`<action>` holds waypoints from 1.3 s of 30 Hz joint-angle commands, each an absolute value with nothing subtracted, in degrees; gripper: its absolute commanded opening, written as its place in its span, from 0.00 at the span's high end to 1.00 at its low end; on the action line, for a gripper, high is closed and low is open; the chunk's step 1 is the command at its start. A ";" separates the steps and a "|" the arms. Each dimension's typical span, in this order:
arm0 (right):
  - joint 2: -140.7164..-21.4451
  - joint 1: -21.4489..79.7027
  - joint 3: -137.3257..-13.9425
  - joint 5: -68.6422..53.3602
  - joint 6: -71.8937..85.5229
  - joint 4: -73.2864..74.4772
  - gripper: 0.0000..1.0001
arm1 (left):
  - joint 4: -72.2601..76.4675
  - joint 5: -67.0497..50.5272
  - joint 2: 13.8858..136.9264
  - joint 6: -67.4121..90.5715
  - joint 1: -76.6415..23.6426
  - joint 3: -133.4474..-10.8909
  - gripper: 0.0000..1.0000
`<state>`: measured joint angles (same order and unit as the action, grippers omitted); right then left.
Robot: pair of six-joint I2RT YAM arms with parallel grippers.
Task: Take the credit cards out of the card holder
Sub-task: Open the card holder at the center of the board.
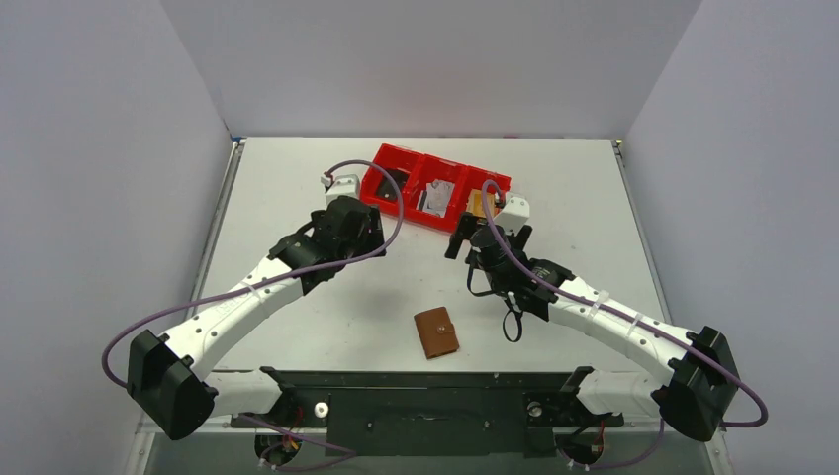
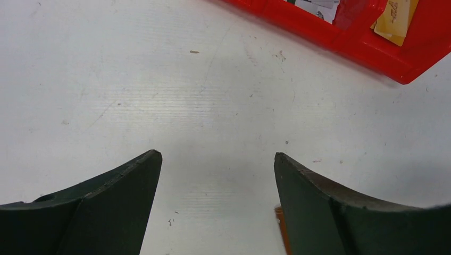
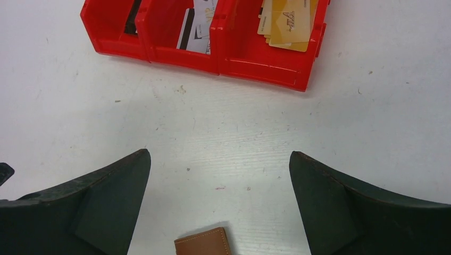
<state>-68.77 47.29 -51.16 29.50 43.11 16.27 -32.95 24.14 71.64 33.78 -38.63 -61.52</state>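
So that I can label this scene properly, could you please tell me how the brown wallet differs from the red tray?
The wallet is brown leather; the tray is red plastic. The wallet is small and folded shut; the tray is longer and open-topped, with three compartments and cards inside. The wallet lies near the front edge of the table; the tray sits farther back. Both rest flat on the table.
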 commanded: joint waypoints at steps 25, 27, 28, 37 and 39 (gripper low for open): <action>-77.06 61.14 -56.53 35.19 44.01 27.99 0.06 | -32.09 19.52 67.50 35.41 -33.76 -57.74 0.24; -78.12 62.11 -55.53 33.48 44.79 29.06 0.10 | -32.06 19.19 67.18 35.68 -33.64 -56.95 0.24; -78.72 62.35 -54.77 32.03 45.12 29.16 0.13 | -32.03 19.18 66.87 35.77 -33.61 -56.47 0.24; -81.92 65.00 -52.37 26.27 46.32 30.74 0.38 | -30.96 17.33 66.14 36.68 -33.22 -53.68 0.24; -83.33 65.67 -52.73 25.47 46.46 30.71 0.41 | -30.67 16.98 66.12 36.96 -33.22 -52.95 0.24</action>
<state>-81.10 64.16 -52.47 27.40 45.58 30.44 -33.41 18.39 67.55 35.88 -33.54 -53.67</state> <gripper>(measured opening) 0.621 0.760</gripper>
